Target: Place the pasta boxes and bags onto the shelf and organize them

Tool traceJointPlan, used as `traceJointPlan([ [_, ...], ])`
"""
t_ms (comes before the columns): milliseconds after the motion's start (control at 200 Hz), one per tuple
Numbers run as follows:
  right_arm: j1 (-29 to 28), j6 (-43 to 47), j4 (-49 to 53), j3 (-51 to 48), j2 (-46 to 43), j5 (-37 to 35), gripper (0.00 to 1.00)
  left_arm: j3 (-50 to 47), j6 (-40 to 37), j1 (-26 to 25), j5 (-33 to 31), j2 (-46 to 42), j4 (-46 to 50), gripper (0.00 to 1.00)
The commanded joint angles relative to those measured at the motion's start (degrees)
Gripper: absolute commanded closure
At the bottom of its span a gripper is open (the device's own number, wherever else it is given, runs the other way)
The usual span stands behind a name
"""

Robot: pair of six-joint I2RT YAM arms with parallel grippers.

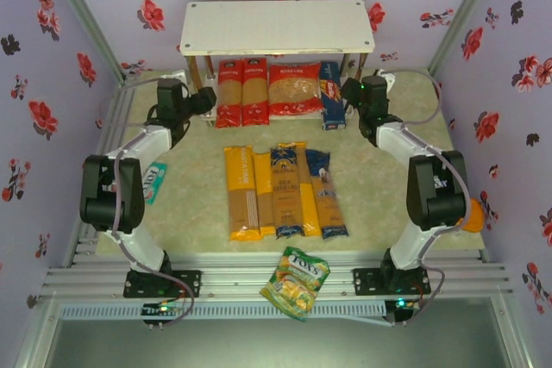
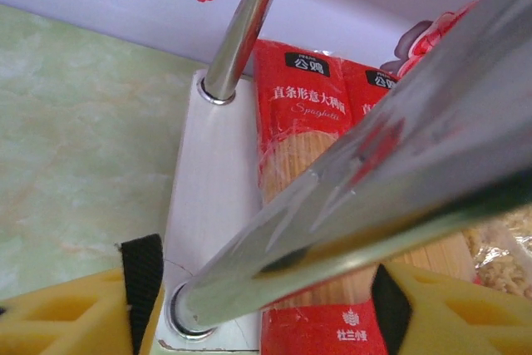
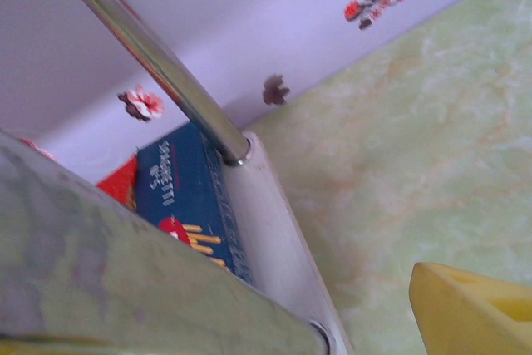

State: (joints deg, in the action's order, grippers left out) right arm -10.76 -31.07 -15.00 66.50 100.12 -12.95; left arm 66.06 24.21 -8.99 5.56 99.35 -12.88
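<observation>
Spaghetti bags (image 1: 242,92), two red ones, lie side by side on the lower board of the shelf (image 1: 276,30), with a wider red short-pasta bag (image 1: 296,90) and a dark-blue box (image 1: 331,94) to their right. Five more long packs (image 1: 283,192), yellow and dark blue, lie in a row on the table (image 1: 379,204), well in front. From above, the left gripper (image 1: 205,99) and right gripper (image 1: 349,90) sit at the shelf's front corners. Only the left wrist view shows yellow fingers (image 2: 75,313) spread wide astride the shiny front leg (image 2: 374,172). The right wrist view shows one yellow finger (image 3: 474,309) apart from the board, jaws open, and the box's SPAGHETTI print
</observation>
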Motion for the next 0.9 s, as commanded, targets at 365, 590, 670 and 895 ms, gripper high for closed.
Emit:
traceJointPlan([
  [365,1.40,-2.91,-11.74,2.73,8.59,2.49,0.44,3.87,-3.81,0.27,1.82,4.35,-0.72,1.00],
  [590,1.85,-3.26,-10.87,2.82,8.22,3.10,0.94,3.74,-4.59,0.21,3.52,4.54,-0.49,1.00],
  [670,1.98,-3.44,-10.58,2.61,7.95,3.32,1.00,3.50,-4.75,0.29,4.41,4.43,-0.71,1.00],
  [895,2.16,-3.01,-9.69,1.98,6.29,3.74,1.00,1.84,-4.74,0.21,4.39,2.92,-2.04,1.00],
])
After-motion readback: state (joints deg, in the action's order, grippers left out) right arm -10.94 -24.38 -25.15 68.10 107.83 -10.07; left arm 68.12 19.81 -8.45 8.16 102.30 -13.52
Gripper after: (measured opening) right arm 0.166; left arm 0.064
